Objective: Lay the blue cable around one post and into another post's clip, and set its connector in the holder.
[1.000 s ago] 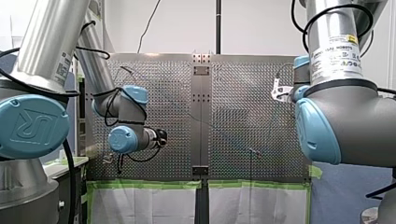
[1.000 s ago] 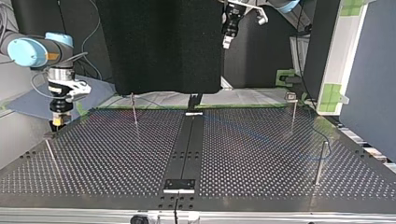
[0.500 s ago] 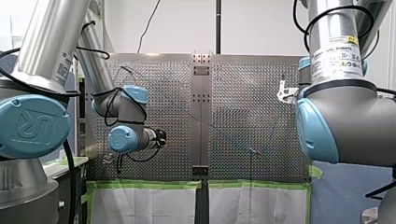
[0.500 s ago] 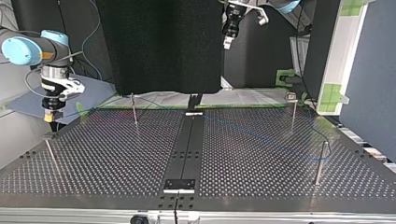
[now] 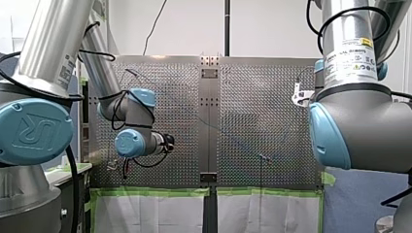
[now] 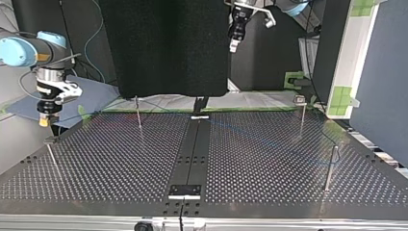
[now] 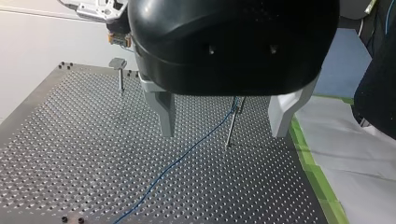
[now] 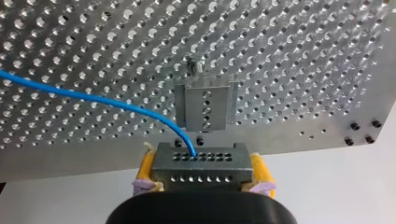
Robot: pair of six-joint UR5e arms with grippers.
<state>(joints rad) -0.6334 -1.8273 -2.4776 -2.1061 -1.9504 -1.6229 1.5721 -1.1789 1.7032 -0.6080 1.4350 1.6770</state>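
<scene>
In the right wrist view my right gripper (image 8: 204, 175) is shut with its yellow pads on the grey metal connector (image 8: 201, 164). The blue cable (image 8: 93, 96) runs out of the connector's face and off over the perforated plate. Just ahead of the connector stands the small metal holder (image 8: 204, 108) on its post, apart from it. At the top view's left that gripper (image 6: 44, 121) hangs above the holder (image 6: 49, 140). My left gripper (image 7: 224, 116) is open and empty, high over the plate, with the cable (image 7: 177, 161) and a thin post (image 7: 231, 123) below it.
Thin posts stand on the plate at the back (image 6: 138, 113), at the right back (image 6: 301, 115) and at the right front (image 6: 329, 166). A black rail (image 6: 192, 154) runs down the middle. A black curtain (image 6: 166, 48) hangs behind, and green tape (image 5: 155, 192) edges the plate.
My right gripper has carried the connector towards the top view's left and slightly upward, off past the plate's corner. My left arm has barely shifted.
</scene>
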